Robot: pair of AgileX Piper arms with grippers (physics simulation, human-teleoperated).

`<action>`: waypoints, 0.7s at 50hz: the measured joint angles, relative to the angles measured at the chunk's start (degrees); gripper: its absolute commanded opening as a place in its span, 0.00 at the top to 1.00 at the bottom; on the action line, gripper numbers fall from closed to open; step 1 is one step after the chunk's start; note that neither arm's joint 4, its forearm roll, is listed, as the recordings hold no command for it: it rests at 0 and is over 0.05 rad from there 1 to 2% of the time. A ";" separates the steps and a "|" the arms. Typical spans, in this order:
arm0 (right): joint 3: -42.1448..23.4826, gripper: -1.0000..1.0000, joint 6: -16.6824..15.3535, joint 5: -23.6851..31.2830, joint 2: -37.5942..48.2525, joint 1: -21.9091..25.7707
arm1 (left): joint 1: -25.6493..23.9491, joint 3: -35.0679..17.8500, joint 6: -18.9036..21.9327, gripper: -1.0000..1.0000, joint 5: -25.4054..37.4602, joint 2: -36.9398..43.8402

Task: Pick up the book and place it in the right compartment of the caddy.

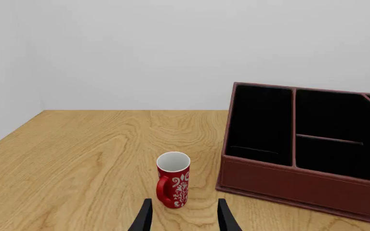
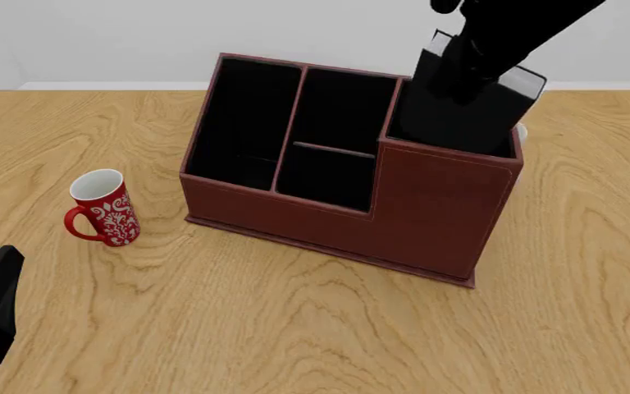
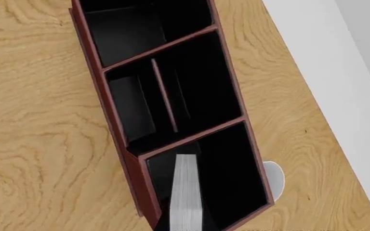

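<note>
Left gripper (image 1: 181, 216) sits near-left, low over the table (image 2: 293, 328), fingers spread, grasping nothing. One red mug (image 2: 104, 208) with white floral pattern stands left of the caddy (image 2: 425, 213), apart from it. One caddy, four black-lined cells. One book (image 2: 479, 103) stands tilted in the right compartment (image 3: 233, 178), top sticking out, white page edge (image 3: 186, 192) showing. Right gripper (image 2: 474, 61) is at the book's top; cannot tell if clenched. No readable writing.
</note>
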 measured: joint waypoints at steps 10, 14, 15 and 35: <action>0.82 1.00 0.44 -1.16 1.34 -0.84 | 0.00 0.00 0.00 0.00 0.00 0.00; 1.03 1.00 0.58 -1.60 1.86 -1.08 | 0.00 0.00 0.00 0.00 0.00 0.00; 1.07 1.00 0.60 -1.70 1.98 -1.14 | 0.00 0.00 0.00 0.00 0.00 0.00; 0.85 1.00 0.75 -3.42 4.81 -2.92 | 0.00 0.00 0.00 0.00 0.00 0.00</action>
